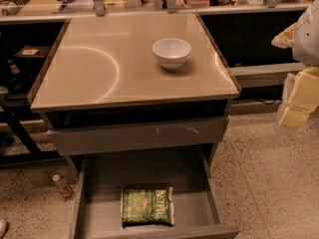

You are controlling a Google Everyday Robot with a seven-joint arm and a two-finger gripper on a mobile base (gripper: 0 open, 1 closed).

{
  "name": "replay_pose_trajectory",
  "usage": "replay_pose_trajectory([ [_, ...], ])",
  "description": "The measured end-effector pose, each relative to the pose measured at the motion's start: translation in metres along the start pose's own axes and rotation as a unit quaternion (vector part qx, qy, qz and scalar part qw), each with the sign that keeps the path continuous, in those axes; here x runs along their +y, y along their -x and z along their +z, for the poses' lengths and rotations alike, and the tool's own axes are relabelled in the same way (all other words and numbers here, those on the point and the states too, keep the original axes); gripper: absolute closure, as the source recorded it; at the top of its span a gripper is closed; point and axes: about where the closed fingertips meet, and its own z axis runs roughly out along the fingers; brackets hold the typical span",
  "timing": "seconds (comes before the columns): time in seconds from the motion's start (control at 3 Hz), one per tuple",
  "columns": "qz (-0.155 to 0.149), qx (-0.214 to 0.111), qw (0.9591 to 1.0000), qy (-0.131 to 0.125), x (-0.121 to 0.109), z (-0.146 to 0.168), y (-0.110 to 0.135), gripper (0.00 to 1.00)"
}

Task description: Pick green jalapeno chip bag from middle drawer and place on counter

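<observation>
Middle drawer (149, 176), grey metal with low walls, stands pulled open. The green jalapeno chip bag (147, 205), crinkled foil, lies flat on the drawer floor near the front wall. Above the drawer, the glossy beige table (89, 68) carries a round white bowl (171, 53). The gripper (299, 101) hangs well right of the drawer; it is fully open.

You have one chip bag (147, 205) in one open drawer (193, 209). You have one counter (99, 68) carrying one white bowl (171, 53), one closed drawer front (114, 137), one small bottle (62, 185) on the floor, and one gripper (297, 106) at the right edge.
</observation>
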Motion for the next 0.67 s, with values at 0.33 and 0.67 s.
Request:
replay_pose_trajectory([
  [0.33, 0.0, 0.0, 1.0, 0.0, 0.0, 0.0, 0.0, 0.0],
  [0.67, 0.004, -0.008, 0.9999, 0.006, 0.017, 0.015, 0.008, 0.0],
])
